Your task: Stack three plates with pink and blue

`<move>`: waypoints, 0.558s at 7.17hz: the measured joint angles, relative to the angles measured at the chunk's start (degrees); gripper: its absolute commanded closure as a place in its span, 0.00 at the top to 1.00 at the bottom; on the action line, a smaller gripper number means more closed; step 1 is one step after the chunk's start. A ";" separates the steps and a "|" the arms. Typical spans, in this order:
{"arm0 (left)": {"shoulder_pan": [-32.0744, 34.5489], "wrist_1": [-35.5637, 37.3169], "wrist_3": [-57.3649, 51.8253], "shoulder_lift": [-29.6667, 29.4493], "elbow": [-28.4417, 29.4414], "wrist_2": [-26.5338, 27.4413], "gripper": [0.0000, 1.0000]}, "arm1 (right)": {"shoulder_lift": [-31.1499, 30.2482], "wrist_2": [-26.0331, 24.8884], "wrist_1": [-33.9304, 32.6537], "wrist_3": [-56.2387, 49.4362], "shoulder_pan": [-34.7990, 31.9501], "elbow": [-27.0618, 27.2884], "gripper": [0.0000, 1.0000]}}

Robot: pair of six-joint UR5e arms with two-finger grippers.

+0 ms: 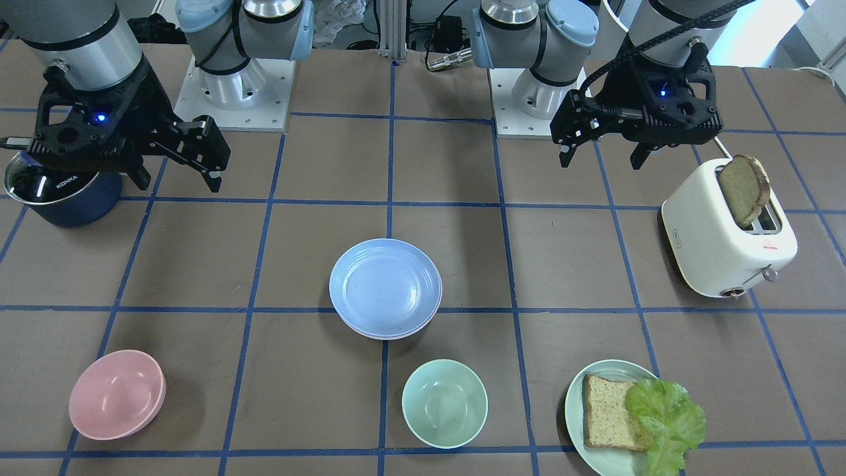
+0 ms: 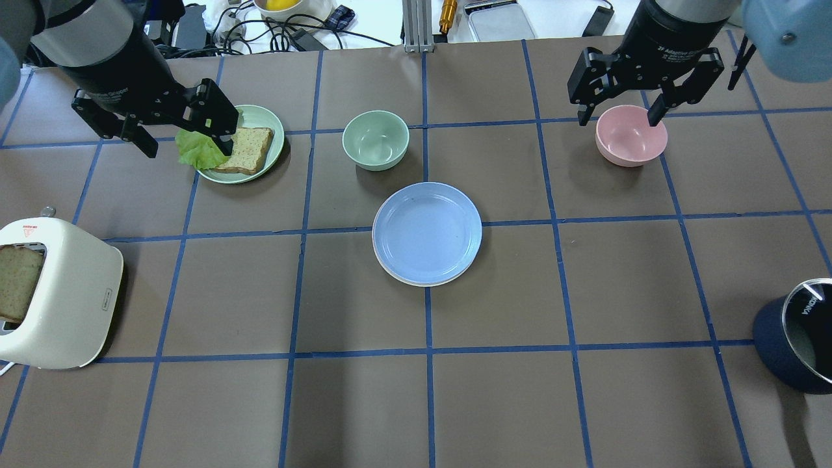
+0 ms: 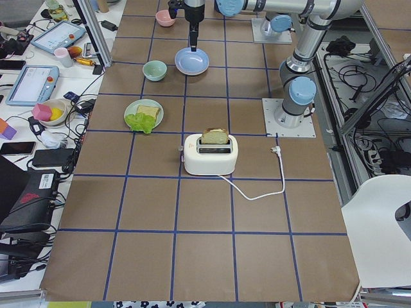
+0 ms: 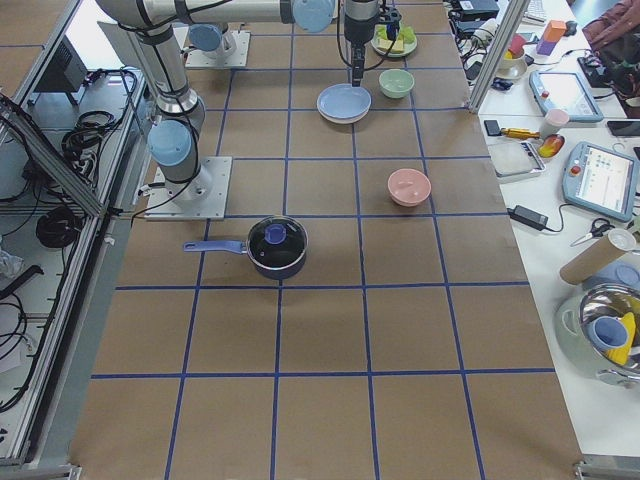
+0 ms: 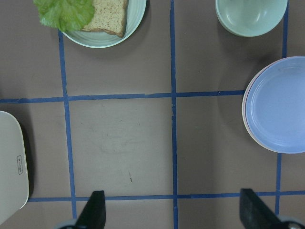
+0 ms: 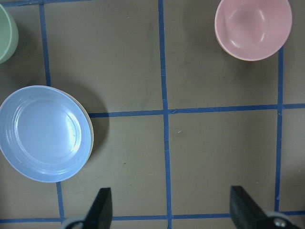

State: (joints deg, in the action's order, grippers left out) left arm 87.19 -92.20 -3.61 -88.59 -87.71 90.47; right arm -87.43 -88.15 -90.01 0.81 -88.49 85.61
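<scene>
The light blue plate (image 2: 427,233) lies on top of a stack at the table's centre and also shows in the front-facing view (image 1: 385,285). A pale pink rim (image 5: 244,107) and a cream edge (image 6: 92,138) peek out from under it. My left gripper (image 2: 186,146) is open and empty. It hangs raised over bare table, well left of the stack, and also shows in the front-facing view (image 1: 603,160). My right gripper (image 2: 617,119) is open and empty. It hangs raised above bare table, right of the stack, and also shows in the front-facing view (image 1: 178,180).
A mint plate (image 2: 260,117) with bread and lettuce, a mint bowl (image 2: 376,140) and a pink bowl (image 2: 630,136) lie beyond the stack. A white toaster (image 2: 58,292) holding bread stands at the left. A dark blue pot (image 2: 796,338) stands at the right edge.
</scene>
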 measured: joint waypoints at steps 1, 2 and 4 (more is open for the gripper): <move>0.00 0.02 0.06 0.00 0.00 0.05 1.00 | -0.22 -0.01 0.31 0.04 -0.01 0.00 1.00; 0.00 0.08 0.08 0.00 0.00 0.06 1.00 | -0.25 -0.03 0.41 0.06 -0.02 0.03 1.00; 0.00 0.16 0.09 0.00 -0.01 -0.04 1.00 | -0.28 -0.09 0.45 0.07 -0.02 0.02 1.00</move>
State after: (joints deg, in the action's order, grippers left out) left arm 87.19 -92.03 -3.52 -88.59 -87.71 90.43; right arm -87.71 -88.23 -89.57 0.88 -88.51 85.63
